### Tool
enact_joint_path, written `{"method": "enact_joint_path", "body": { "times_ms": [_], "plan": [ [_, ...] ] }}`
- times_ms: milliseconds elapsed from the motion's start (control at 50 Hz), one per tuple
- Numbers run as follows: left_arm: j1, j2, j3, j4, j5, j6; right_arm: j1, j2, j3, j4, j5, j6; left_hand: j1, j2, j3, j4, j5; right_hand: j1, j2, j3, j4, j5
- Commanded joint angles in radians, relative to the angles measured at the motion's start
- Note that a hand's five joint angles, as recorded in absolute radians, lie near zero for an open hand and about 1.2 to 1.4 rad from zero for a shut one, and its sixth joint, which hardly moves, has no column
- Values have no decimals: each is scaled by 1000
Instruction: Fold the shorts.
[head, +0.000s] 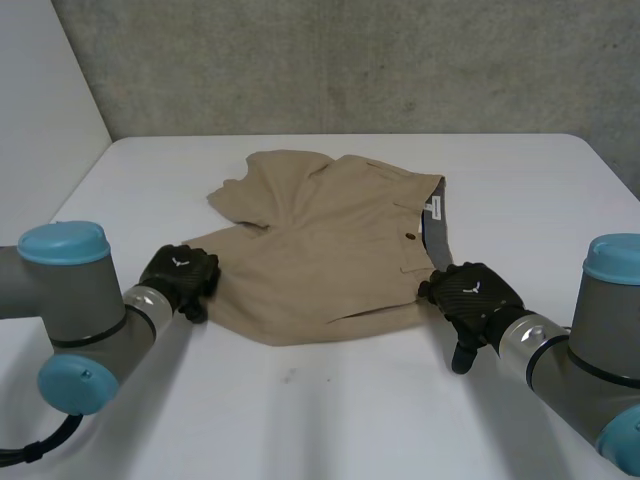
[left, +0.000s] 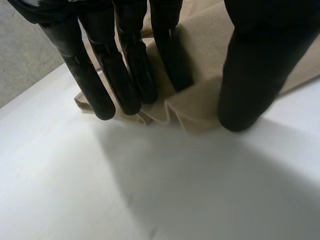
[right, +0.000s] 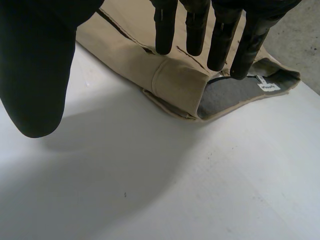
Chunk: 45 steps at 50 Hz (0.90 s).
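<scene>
Nearest the head camera, the left arm (head: 80, 300) and the right arm (head: 590, 350) reach inward over the white table (head: 320, 410) from either side.

The left hand (head: 180, 278) sits knuckles-up at the near left edge of the tan shorts (head: 330, 250). In its own wrist view its fingers (left: 125, 75) are straight and slightly spread, with their tips down on the cloth's edge. The thumb (left: 250, 75) stands opposite and apart from them, its tip also at the cloth's edge. A raised fold of fabric lies between thumb and fingers. No finger is curled and no clamping of the cloth is seen.

The right hand (head: 475, 295) is at the near right corner of the shorts, beside the waistband (right: 175, 85). In its own wrist view the fingers are straight, side by side with small gaps, tips over the waistband. Whether they touch it cannot be told. Its thumb is held wide, over bare table and off the cloth.

The shorts lie spread on the middle of the table, waistband toward the robot's right. Its grey lining (right: 232, 95) and a white label (right: 268, 86) are exposed, and a dark button (head: 410, 237) shows on the front. The legs run toward the left, and the far one is rumpled.
</scene>
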Motion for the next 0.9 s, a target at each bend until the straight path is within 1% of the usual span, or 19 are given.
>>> {"method": "enact_joint_path", "body": {
  "times_ms": [20,200,220,240,280,380,500,580,640,680,760,840,900],
  "plan": [
    [-9,1,4,-2,0,-2,0,9,0,0,0,-17,202,193,196,192,326,15,-17,1,-13,-13],
    [-9,13,-1,-4,1,-4,0,21,0,0,0,-24,214,204,208,204,337,15,-17,1,-13,-13],
    [-9,13,-1,-4,1,-4,0,21,0,0,0,-24,240,230,234,230,363,15,-17,1,-13,-13],
    [-9,12,-1,-4,1,-4,2,21,0,0,0,-24,354,344,348,344,477,15,-17,1,-13,-13],
    [-9,10,1,-4,1,-4,2,21,0,0,0,-24,509,500,503,499,633,12,-20,-2,-16,-16],
    [-7,16,-11,-20,0,-2,-2,7,-2,3,2,-23,510,500,504,500,633,15,-17,1,-13,-13],
    [-15,154,-113,-100,14,-2,-12,-17,-29,37,-5,-4,510,500,504,500,633,18,-14,4,-10,-10],
    [-27,245,-175,-123,15,-4,-9,-80,-66,103,-9,-9,510,500,504,500,633,29,-3,15,1,2],
    [-27,308,-217,-125,15,-4,-11,-86,-124,178,-12,-15,510,500,504,500,633,56,24,42,28,28],
    [-27,329,-235,-125,15,-4,-12,-71,-170,224,-17,-12,510,500,504,500,633,102,70,88,74,75],
    [-26,363,-265,-123,15,-5,-11,-14,-236,259,-41,-6,510,500,504,500,633,188,156,174,160,160],
    [-18,372,-278,-123,15,-7,0,48,-291,264,-77,-14,510,500,504,500,633,200,168,186,172,172],
    [-15,372,-280,-123,14,-7,2,93,-333,267,-86,-15,510,500,504,500,633,200,168,186,172,172]
  ]
}}
